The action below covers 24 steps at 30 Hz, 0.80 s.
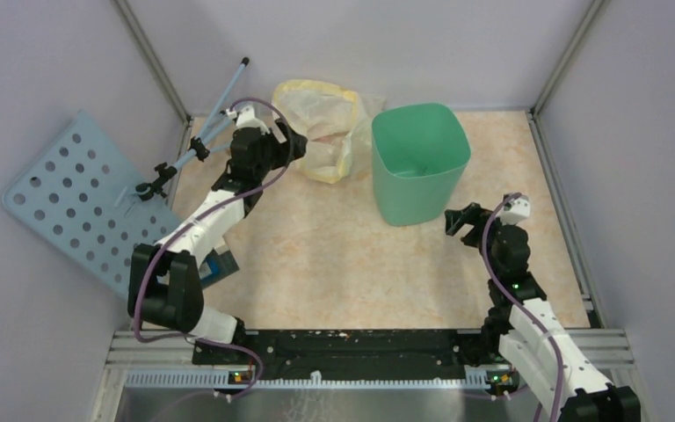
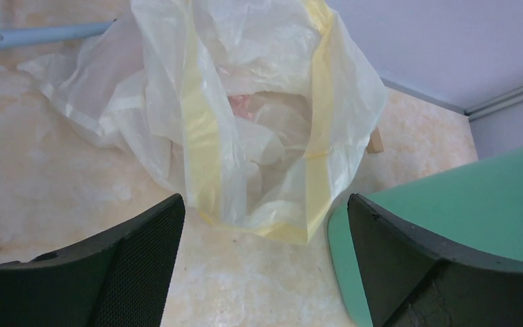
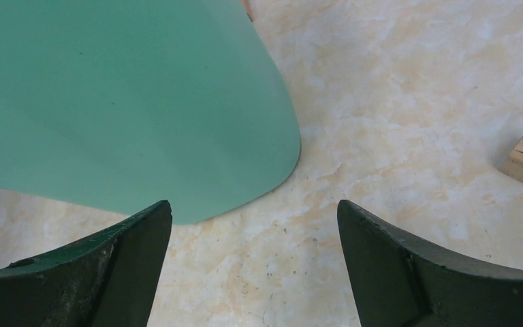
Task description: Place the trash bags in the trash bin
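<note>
The crinkly pale-pink plastic bag [image 2: 242,105] is lying inside the pale-yellow plastic bag [image 2: 197,136], straight ahead of the gaping left end effector [image 2: 265,204]. The open right end effector [image 1: 461,220] is hovering farther off, beside the mint-green plastic wastebasket [image 1: 417,198].

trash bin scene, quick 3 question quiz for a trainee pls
1. True or false: the trash bin lies tipped on its side.
2. In the top view, the pale-yellow bag sits: A) left of the bin, B) right of the bin, C) inside the bin.
3. Which arm's jaws face the bag, and are they open or shut?

Key: 1. False, it stands upright. 2. A. 3. The left jaws, open and holding nothing.
</note>
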Motion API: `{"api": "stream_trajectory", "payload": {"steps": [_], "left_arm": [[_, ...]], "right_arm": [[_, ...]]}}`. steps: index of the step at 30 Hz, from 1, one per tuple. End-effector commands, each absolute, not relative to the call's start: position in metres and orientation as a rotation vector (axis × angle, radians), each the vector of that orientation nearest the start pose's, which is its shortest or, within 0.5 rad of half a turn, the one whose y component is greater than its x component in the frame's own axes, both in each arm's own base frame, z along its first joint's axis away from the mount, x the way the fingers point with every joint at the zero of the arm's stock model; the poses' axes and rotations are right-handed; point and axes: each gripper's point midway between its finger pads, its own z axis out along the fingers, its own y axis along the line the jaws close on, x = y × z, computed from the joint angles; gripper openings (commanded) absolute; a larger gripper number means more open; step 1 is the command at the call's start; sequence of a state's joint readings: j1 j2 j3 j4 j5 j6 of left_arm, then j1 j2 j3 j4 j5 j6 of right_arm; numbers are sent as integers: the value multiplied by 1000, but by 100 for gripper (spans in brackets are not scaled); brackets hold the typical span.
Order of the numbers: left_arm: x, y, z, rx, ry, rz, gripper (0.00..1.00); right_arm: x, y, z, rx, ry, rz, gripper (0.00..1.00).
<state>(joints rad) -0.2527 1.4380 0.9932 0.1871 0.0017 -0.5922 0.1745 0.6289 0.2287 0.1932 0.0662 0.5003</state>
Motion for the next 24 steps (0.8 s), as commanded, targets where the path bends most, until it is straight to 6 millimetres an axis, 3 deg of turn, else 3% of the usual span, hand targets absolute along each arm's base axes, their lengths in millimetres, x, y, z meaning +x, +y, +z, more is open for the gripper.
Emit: {"api": "stream_trajectory", "payload": {"steps": [1,5,15,20,24], "left_arm": [[469,-128,222,-282,1916,-446,95],[493,-123,205,-337,1964,-417,94],[537,-125,187,-359,1987,-493,71],[546,-125,189,-319,1977,-487,42],[542,-126,200,-266,1965,-481,5]], "right_arm": [[292,61,149,329,1743,434,90],[292,61,150,324,1741,436,90],[292,64,149,304,1741,447,90],[292,70,151,266,1736,471,88],[288,79,157,212,1713,520,88]]}}
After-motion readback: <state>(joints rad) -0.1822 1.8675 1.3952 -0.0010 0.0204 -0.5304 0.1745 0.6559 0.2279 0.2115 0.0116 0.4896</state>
